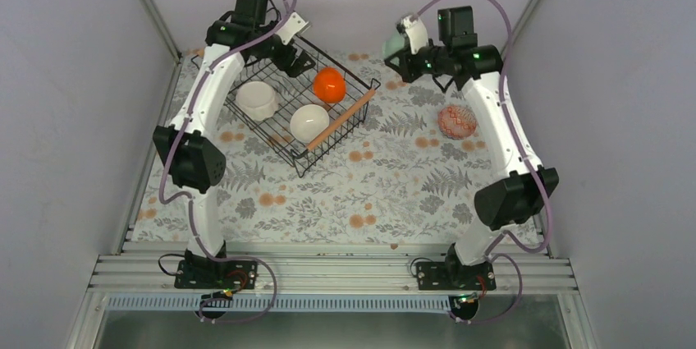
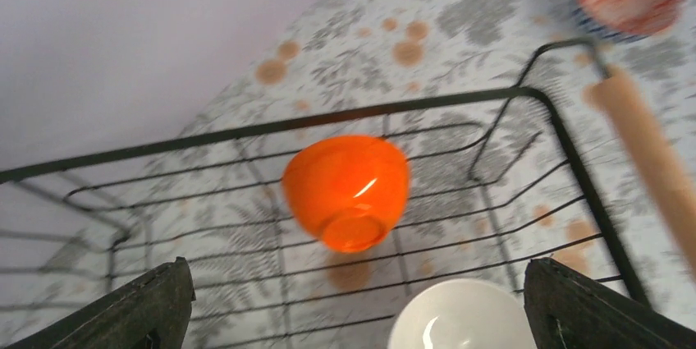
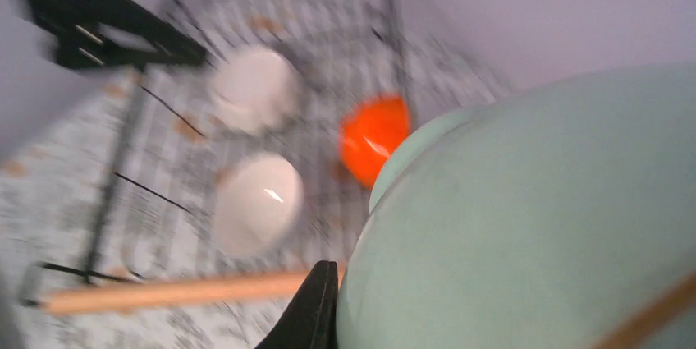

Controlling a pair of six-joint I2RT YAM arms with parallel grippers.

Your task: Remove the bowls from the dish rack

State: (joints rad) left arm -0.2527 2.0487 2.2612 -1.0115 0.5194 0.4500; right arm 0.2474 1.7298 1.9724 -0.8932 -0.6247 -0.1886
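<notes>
orange bowl (image 1: pixel 328 84), glossy and round, lies in wire dish rack (image 1: pixel 283 119).

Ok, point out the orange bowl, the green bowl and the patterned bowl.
orange bowl (image 2: pixel 345 178): left wrist view, outer side.
green bowl (image 3: pixel 533 226): right wrist view, outer wall.
patterned bowl (image 1: pixel 456 121): top view, its middle.

We see a robot lab cell: plain grey walls (image 1: pixel 74 78) box in a floral-clothed table (image 1: pixel 369 193), with the left arm (image 1: pixel 201 111) and right arm (image 1: pixel 502 140) bolted to an aluminium rail (image 1: pixel 328 271).
</notes>
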